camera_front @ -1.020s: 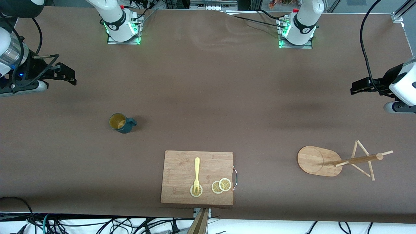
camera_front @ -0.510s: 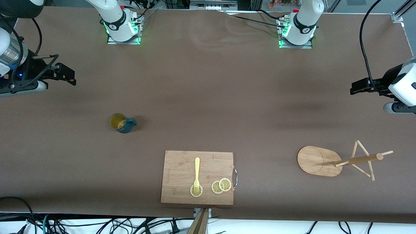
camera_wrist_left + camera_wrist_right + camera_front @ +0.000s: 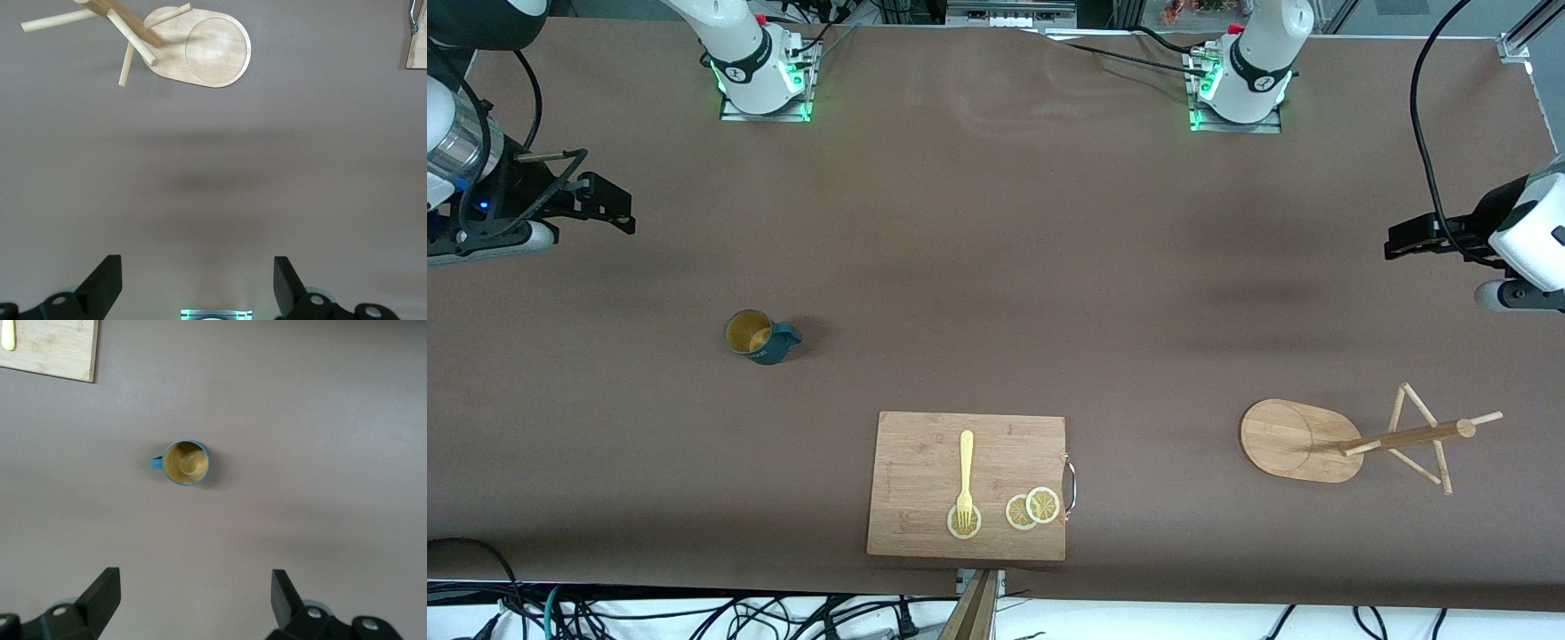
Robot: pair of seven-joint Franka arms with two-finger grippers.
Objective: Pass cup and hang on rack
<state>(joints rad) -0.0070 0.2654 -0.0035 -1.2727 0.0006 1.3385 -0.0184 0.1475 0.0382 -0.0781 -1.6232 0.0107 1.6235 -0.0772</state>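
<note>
Cup [image 3: 760, 337] stands upright toward the right arm's end from the board [image 3: 925, 462], rack [image 3: 1303, 440] toward the left arm's; both grippers [image 3: 198, 283] [image 3: 195, 600] hover, jaws apart

**A robot lab, not a kitchen**

Two white arm bases [image 3: 758, 67] with green lights are bolted to a brown-covered counter [image 3: 996, 267]. Loose black cables [image 3: 694, 618] tangle along its edge, and metal framing [image 3: 1525, 31] stands at one corner.

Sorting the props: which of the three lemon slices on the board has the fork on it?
The lone lemon slice, nearest the right arm's end of the cutting board: the yellow fork rests its tines on it. The other two overlap beside the board's metal handle.
</note>
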